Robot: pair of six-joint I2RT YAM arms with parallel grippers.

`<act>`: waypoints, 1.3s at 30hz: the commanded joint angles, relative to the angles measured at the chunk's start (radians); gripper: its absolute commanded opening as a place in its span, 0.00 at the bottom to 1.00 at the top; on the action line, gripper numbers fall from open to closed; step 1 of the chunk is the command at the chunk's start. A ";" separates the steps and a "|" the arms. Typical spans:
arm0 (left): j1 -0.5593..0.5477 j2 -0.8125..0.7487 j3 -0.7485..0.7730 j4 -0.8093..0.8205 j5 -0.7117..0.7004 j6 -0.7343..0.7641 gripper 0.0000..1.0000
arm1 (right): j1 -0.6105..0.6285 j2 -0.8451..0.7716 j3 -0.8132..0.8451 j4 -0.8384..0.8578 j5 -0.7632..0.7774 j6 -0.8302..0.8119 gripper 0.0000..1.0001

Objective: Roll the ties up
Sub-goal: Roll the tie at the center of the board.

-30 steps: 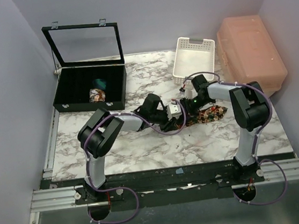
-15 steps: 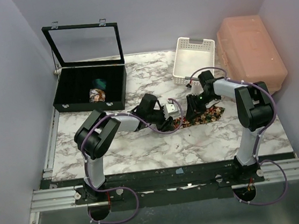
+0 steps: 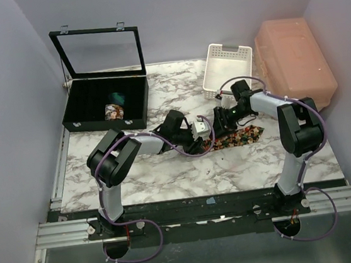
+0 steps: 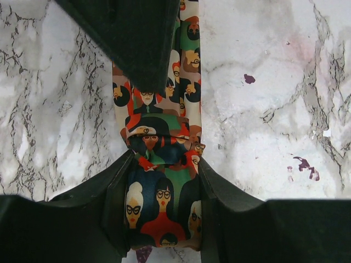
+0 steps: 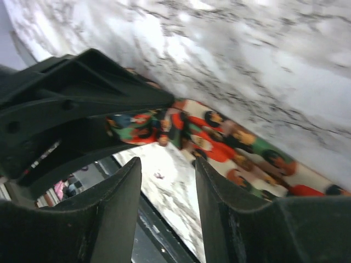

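Note:
A printed tie (image 3: 241,138) lies flat on the marble table, its left end rolled up. My left gripper (image 3: 200,144) is shut on that rolled end (image 4: 162,204), which fills the gap between its fingers (image 4: 117,189). The flat part of the tie (image 4: 186,82) runs away from the roll. My right gripper (image 3: 220,121) hovers just beyond the roll, open, with only table showing between its fingers (image 5: 122,204). In the right wrist view the tie (image 5: 236,148) passes in front of that gripper, untouched. Two rolled ties, one printed (image 3: 115,111) and one teal (image 3: 117,97), sit in the black case.
The open black case (image 3: 89,97) stands at the back left. A white slotted basket (image 3: 227,68) and a pink lidded box (image 3: 294,61) stand at the back right. The right gripper's finger (image 4: 137,38) hangs over the tie in the left wrist view.
My right gripper has opened, let go of the tie and risen a little. The left gripper keeps its hold on the roll and has shifted slightly left.

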 commanded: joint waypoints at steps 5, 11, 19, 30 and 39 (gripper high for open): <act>0.007 0.026 -0.004 -0.105 -0.057 0.013 0.33 | 0.089 -0.016 -0.034 0.152 -0.136 0.186 0.47; 0.006 0.026 -0.001 -0.113 -0.065 0.003 0.34 | 0.144 0.004 -0.045 0.219 -0.111 0.271 0.50; 0.004 0.032 0.004 -0.117 -0.072 -0.005 0.34 | 0.179 0.043 -0.056 0.219 0.009 0.310 0.50; 0.004 0.034 0.012 -0.144 -0.059 0.006 0.41 | 0.173 0.066 -0.084 0.158 0.093 0.204 0.01; 0.027 0.002 -0.015 -0.052 -0.011 -0.035 0.70 | 0.075 0.110 -0.048 0.098 0.146 0.033 0.00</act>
